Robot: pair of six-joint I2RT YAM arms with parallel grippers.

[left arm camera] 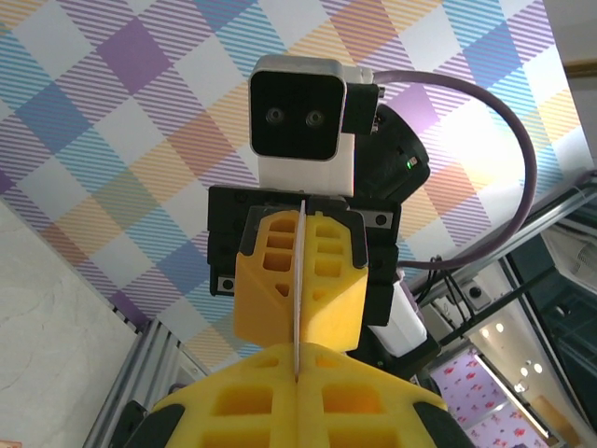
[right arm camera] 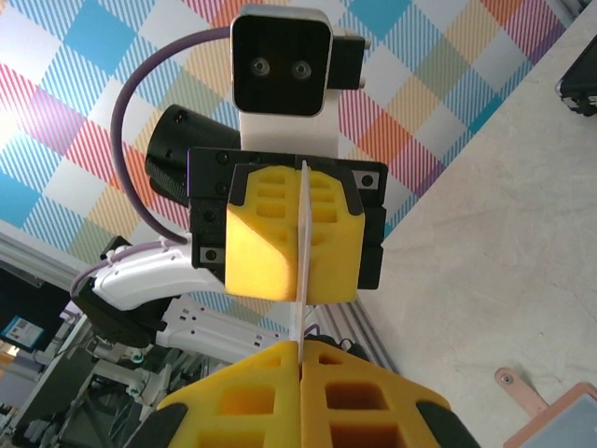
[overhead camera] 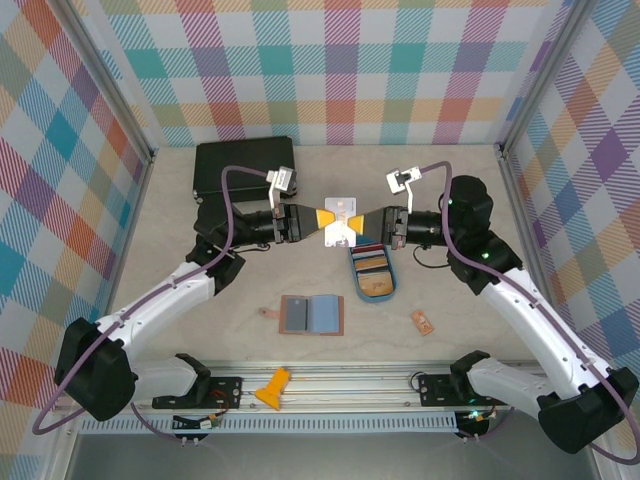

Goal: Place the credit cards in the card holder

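A white credit card (overhead camera: pixel 340 234) hangs above the table's middle, gripped from both sides. My left gripper (overhead camera: pixel 326 218) is shut on its left edge and my right gripper (overhead camera: pixel 354 218) is shut on its right edge. In the left wrist view the card (left arm camera: pixel 299 308) shows edge-on as a thin white line running from my left gripper (left arm camera: pixel 298 371) into the right gripper (left arm camera: pixel 301 280) opposite. The right wrist view mirrors this: the card (right arm camera: pixel 302 299) runs from my right gripper (right arm camera: pixel 300 353) to the left gripper (right arm camera: pixel 303 233). The card holder (overhead camera: pixel 311 314) lies open on the table nearer the front, with one corner (right arm camera: pixel 564 422) in the right wrist view.
A blue oval tray (overhead camera: pixel 354 270) with more cards in it sits just below the grippers. A black case (overhead camera: pixel 243 168) lies at the back left. A small orange tag (overhead camera: pixel 423 321) rests right of the holder. A yellow piece (overhead camera: pixel 273 388) sits on the front rail.
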